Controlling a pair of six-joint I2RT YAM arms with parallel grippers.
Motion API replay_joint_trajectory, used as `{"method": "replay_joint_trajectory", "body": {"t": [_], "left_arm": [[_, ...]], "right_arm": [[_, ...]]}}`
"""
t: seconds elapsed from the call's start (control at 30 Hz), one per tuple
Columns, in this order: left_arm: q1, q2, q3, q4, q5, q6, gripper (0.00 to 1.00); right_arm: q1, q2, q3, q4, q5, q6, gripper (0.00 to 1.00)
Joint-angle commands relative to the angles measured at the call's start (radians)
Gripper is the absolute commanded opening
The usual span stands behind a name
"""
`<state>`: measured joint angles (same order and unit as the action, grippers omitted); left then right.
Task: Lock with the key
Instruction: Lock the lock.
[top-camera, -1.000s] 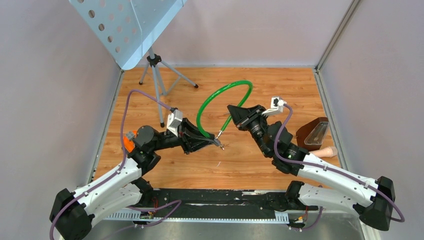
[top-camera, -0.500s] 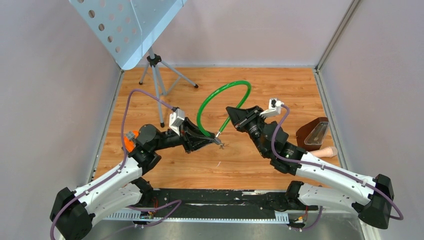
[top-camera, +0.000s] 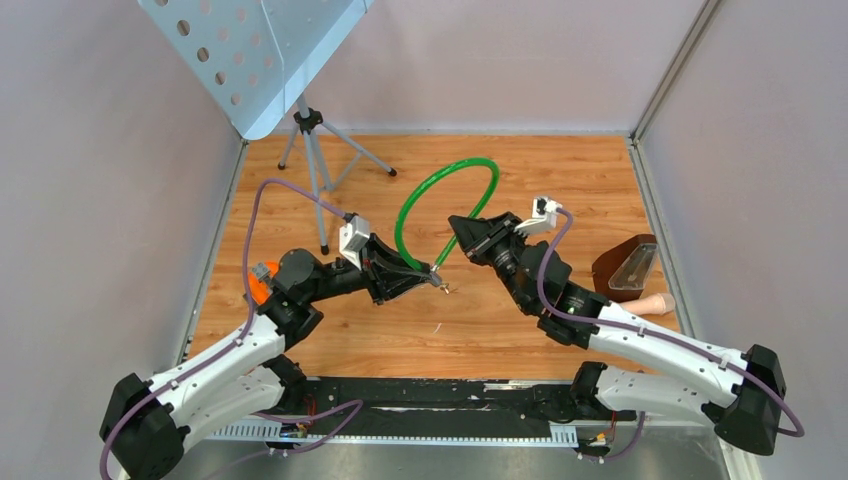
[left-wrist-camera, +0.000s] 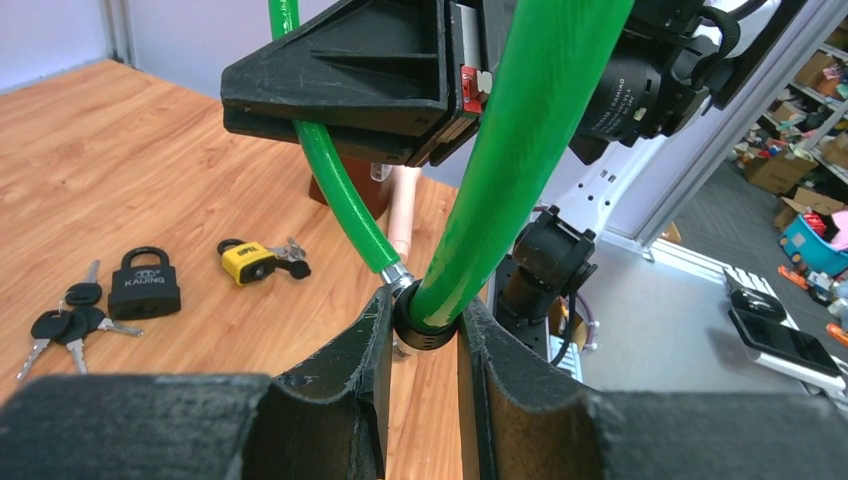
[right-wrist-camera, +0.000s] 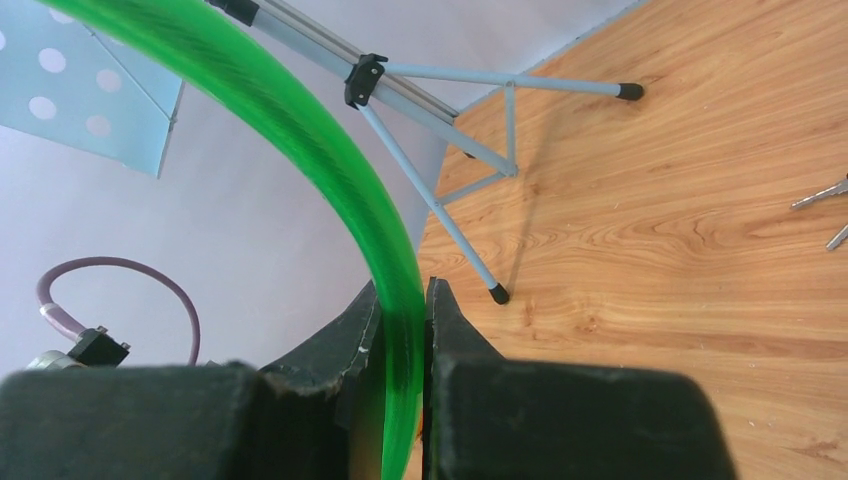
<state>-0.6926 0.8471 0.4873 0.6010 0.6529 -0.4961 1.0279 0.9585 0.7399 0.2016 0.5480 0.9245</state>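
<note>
left gripper (left-wrist-camera: 425, 312) — clamped on green cable (left-wrist-camera: 520, 130) end | right gripper (right-wrist-camera: 403, 300) — pinching same cable | black padlock (left-wrist-camera: 145, 283), keys (left-wrist-camera: 65, 320) beside, reads KAIJING

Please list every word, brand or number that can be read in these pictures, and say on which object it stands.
"KAIJING": on the black padlock, left wrist view.
White print on the right arm's black motor housing: too blurred to read.
Yellow padlock: no legible text.
Green cable lock: no text seen.
</note>
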Motion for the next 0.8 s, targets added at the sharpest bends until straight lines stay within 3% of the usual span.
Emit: {"method": "replay_joint_trajectory", "body": {"t": [0.0,0.33,0.47,0.63,0.77], "left_arm": [[0.004,0.013,0.039,0.075,-0.107,0.008,0.0],[0.004,0.023,-0.016,0.133,-0.342,-0.011,0.0],[0.004,-0.006,-0.041,0.092,-0.526,-0.062,0.0],[0.004,-0.048,-0.066,0.002,-0.697,-0.104,0.13],[0.004,-0.056,-0.079,-0.017,-0.766,-0.117,0.25]], "right_arm": [[0.063,0.027,0.038,0.068,-0.1,0.025,0.0],[0.152,0.1,0.059,0.061,-0.099,0.027,0.0],[0.156,0.102,0.074,-0.082,-0.009,0.18,0.0],[0.156,0.094,0.077,-0.222,0.054,0.394,0.0],[0.156,0.1,0.103,-0.302,0.069,0.47,0.0]]}}
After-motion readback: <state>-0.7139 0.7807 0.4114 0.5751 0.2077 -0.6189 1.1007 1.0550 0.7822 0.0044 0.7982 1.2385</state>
